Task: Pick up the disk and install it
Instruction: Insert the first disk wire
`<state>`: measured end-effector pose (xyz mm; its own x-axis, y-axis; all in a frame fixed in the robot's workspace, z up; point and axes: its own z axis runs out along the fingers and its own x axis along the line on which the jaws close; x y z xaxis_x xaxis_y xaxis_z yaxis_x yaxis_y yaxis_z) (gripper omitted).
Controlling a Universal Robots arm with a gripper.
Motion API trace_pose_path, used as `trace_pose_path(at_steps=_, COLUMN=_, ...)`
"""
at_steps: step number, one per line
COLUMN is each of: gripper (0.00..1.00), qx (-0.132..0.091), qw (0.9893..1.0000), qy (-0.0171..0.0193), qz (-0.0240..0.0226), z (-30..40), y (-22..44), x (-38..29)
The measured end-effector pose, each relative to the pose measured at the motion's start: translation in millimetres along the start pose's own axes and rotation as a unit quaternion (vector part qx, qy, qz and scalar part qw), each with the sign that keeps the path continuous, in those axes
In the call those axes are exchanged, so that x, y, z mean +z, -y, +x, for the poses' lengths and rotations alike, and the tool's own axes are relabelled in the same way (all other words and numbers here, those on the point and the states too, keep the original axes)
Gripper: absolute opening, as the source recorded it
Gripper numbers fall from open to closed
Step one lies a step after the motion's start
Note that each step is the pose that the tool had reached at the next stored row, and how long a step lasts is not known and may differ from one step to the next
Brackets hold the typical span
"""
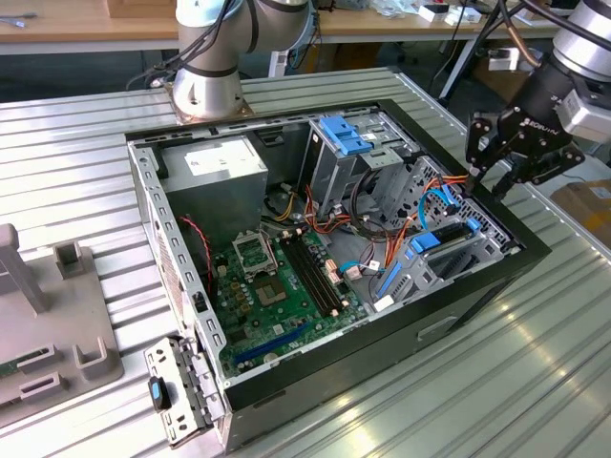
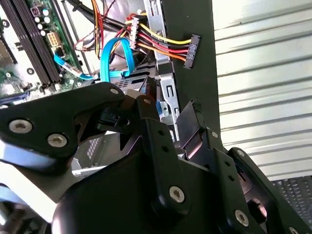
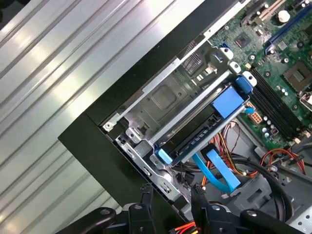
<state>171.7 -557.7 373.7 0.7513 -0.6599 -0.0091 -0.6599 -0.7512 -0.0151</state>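
The disk (image 1: 447,246) stands on edge in the drive bay at the case's side on the exterior view's right, its bright blue carrier rail showing along the top. In the first wrist view the disk (image 3: 200,134) lies slotted between the bay's metal walls, with a blue tab at one end. My black gripper (image 1: 498,179) hangs just above and outside that corner of the case, apart from the disk. In both wrist views the gripper (image 3: 170,197) (image 2: 169,105) is open, with only the case edge and bay metal between its fingers.
The open computer case (image 1: 477,286) lies on a ribbed metal table (image 1: 496,382). Inside are a grey power-supply box (image 1: 224,167), an upright cage with a blue bracket (image 1: 344,134), the motherboard (image 1: 277,286), blue data cables (image 3: 219,170) and a loose power connector (image 2: 192,48). A grey fixture (image 1: 48,315) sits at the exterior view's left.
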Motion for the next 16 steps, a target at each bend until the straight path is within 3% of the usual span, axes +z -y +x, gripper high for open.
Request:
trace_pose_path(at_steps=7, gripper=0.44, qx=-0.009, qw=1.0, qy=0.0002, qz=0.0, z=0.1, y=2.5, x=0.2)
trace_pose_path(at_steps=10, gripper=0.44, qx=-0.025, qw=0.9997, qy=0.0004, qz=-0.0001, z=-0.1, y=3.5, x=0.2)
trace_pose_path(at_steps=16, gripper=0.44, qx=-0.072, qw=0.9974, qy=0.0011, qz=-0.0004, z=1.9, y=6.1, x=1.6)
